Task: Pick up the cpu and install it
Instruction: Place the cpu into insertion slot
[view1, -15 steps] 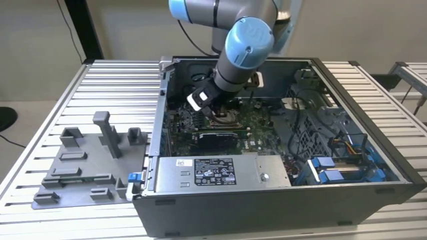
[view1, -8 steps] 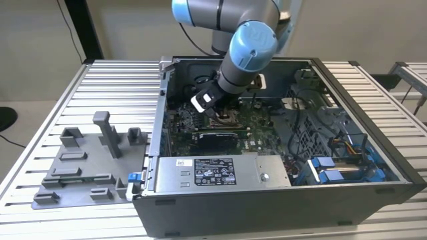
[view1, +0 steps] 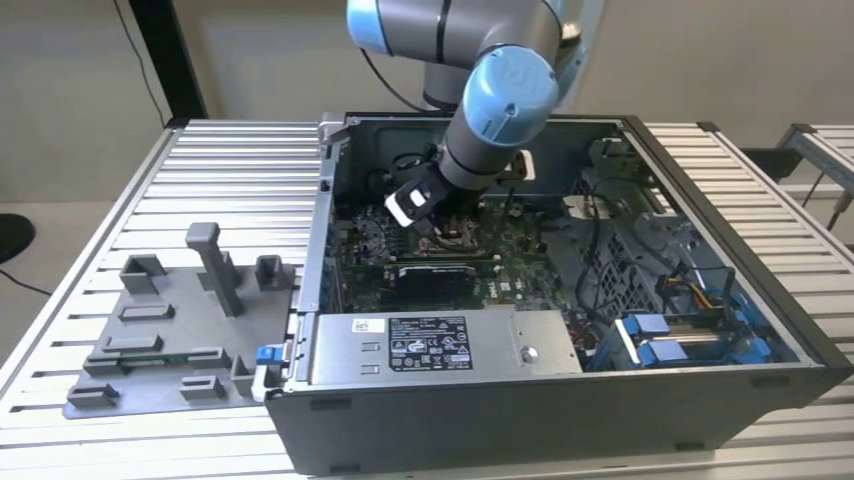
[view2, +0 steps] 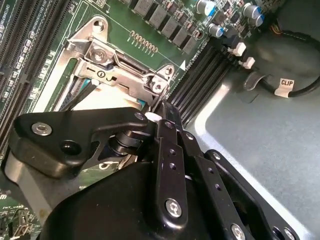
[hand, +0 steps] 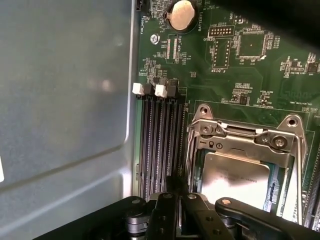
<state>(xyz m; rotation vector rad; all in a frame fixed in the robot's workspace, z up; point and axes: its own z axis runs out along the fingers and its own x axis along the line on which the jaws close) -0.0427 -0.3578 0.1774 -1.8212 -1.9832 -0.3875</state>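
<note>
Cpu (hand: 232, 177): we see it lying flat in the socket (hand: 245, 137), inside the case (view1: 561, 400).
Gripper (hand: 176, 187): narrow, jaws almost together, holding nothing we can see, low by the socket's edge.
Case: it sits on the bench (view1: 200, 170).

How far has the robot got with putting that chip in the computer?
Mostly done, it seems: the cpu lies flat inside the socket frame on the green board. In hand: the gripper sits low at the chip's edge; whether it grips, I can't tell. Left: the arm is not yet out of the computer case.
</note>
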